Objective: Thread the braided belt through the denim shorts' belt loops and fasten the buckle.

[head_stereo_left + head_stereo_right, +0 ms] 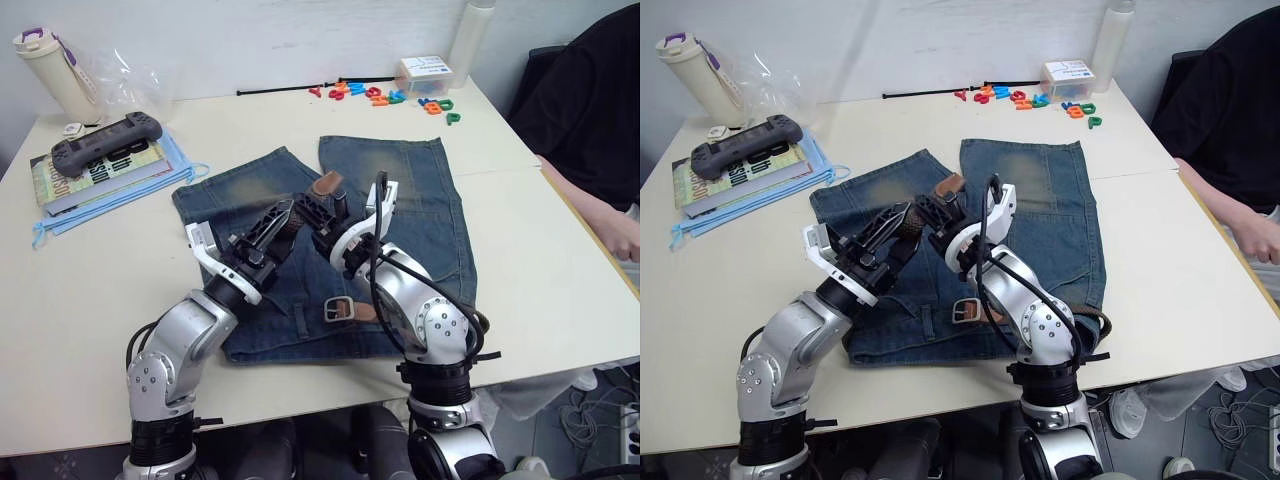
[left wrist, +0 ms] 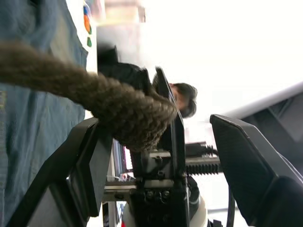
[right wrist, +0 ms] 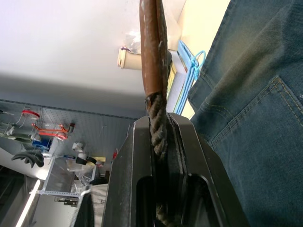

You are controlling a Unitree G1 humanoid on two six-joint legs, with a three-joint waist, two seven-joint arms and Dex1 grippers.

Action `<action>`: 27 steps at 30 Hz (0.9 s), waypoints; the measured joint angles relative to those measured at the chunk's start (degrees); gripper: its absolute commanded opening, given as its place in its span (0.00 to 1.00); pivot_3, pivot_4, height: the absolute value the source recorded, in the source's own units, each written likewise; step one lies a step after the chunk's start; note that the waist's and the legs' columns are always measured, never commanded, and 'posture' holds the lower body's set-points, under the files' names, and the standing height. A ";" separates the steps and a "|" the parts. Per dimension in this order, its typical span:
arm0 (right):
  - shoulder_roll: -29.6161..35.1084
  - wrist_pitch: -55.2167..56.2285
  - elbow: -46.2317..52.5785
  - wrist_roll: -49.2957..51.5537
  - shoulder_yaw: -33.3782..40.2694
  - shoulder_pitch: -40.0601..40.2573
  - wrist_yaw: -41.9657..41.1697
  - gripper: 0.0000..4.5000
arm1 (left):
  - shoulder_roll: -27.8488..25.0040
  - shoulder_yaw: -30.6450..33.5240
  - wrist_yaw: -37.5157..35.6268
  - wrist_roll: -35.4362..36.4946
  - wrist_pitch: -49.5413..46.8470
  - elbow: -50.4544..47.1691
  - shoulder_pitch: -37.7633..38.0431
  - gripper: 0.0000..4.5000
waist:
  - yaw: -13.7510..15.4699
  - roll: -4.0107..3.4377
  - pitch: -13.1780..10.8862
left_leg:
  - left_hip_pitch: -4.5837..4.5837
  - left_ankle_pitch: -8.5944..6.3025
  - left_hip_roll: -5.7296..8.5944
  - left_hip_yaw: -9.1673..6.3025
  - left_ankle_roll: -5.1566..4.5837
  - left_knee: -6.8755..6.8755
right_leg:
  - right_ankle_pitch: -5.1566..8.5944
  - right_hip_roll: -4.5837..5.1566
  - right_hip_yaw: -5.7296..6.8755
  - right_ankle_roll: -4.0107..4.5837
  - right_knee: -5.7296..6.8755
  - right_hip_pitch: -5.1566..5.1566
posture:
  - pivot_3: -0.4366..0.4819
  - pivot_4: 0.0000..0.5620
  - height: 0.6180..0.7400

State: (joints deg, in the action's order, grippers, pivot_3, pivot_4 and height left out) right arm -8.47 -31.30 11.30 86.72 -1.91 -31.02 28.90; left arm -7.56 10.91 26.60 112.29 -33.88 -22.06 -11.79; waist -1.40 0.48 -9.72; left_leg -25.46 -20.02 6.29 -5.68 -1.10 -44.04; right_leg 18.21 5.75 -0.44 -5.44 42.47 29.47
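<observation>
My right gripper (image 1: 335,212) pinches the dark-brown braided belt (image 3: 157,124) near its tan tip above the blue denim shorts (image 1: 420,200), left gripper (image 1: 285,215) open around the braid; next, aim at a loop.

Rough woven braided belt (image 2: 118,106), faded cloth denim shorts (image 1: 420,200), shiny metal buckle (image 1: 337,309)

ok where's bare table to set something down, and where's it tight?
Free: table on the robot's left, between the denim shorts and the books; also right of the shorts toward the person. Crowded: far edge with toy letters, box, bottle.
</observation>
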 measured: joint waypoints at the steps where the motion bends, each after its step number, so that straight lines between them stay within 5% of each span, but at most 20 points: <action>1: 0.00 0.05 0.00 -0.09 0.00 0.00 0.00 0.00 | 0.64 0.35 0.33 0.00 0.35 -0.02 0.00 0.80 | 0.02 0.00 0.00 | -0.01 0.00 0.00 0.00 0.00 -0.01 | 0.00 0.00 0.01 0.00 0.00 0.00 | 0.48 0.27 0.34; 8: 0.00 1.23 0.00 -1.49 0.04 0.00 0.00 0.00 | 3.65 3.88 2.50 0.02 1.06 -0.22 0.83 0.80 | -0.01 0.02 0.01 | -0.02 -0.01 -0.01 0.00 0.00 -0.01 | 0.00 -0.01 0.01 0.00 -0.01 0.00 | 0.48 0.27 0.34; 11: 0.00 1.24 0.00 -1.78 0.04 0.00 -0.03 0.00 | 3.33 4.46 1.99 0.01 -0.35 -0.18 1.28 0.61 | 0.05 0.02 0.01 | -0.03 -0.01 0.00 0.00 0.00 -0.03 | 0.00 -0.01 0.02 0.00 0.00 0.00 | 0.48 0.27 0.34; 17: 0.00 1.15 0.00 -2.08 0.04 0.00 -0.23 0.00 | 2.39 5.68 -0.06 0.02 -2.64 0.27 1.33 0.00 | 0.01 0.02 0.01 | -0.02 -0.01 -0.01 0.00 0.00 -0.02 | 0.00 -0.02 0.02 0.00 -0.01 0.00 | 0.48 0.27 0.34; 25: 0.16 -0.28 0.01 -3.82 -0.05 -0.02 -1.73 0.00 | -1.03 5.91 -0.69 0.01 -4.92 1.67 1.26 0.00 | 0.03 0.02 0.01 | -0.02 -0.01 -0.01 0.00 0.01 -0.02 | 0.00 -0.02 0.02 0.00 0.00 0.01 | 0.48 0.27 0.34; 27: 0.47 -1.28 0.19 -4.92 -0.07 -0.03 -2.37 0.20 | -2.01 5.90 -0.62 0.01 -5.34 2.77 0.89 0.00 | 0.01 0.02 0.01 | -0.02 -0.01 -0.01 0.00 0.01 -0.02 | 0.00 -0.02 0.02 0.00 0.00 0.01 | 0.48 0.27 0.34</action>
State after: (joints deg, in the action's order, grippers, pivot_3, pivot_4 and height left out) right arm -7.99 -32.58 11.49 81.81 -1.99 -31.04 26.53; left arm -9.57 16.82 25.97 112.30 -39.22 -19.29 -10.90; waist -1.38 0.50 -9.71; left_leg -25.48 -20.04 6.28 -5.68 -1.10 -44.06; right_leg 18.21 5.73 -0.43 -5.44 42.47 29.48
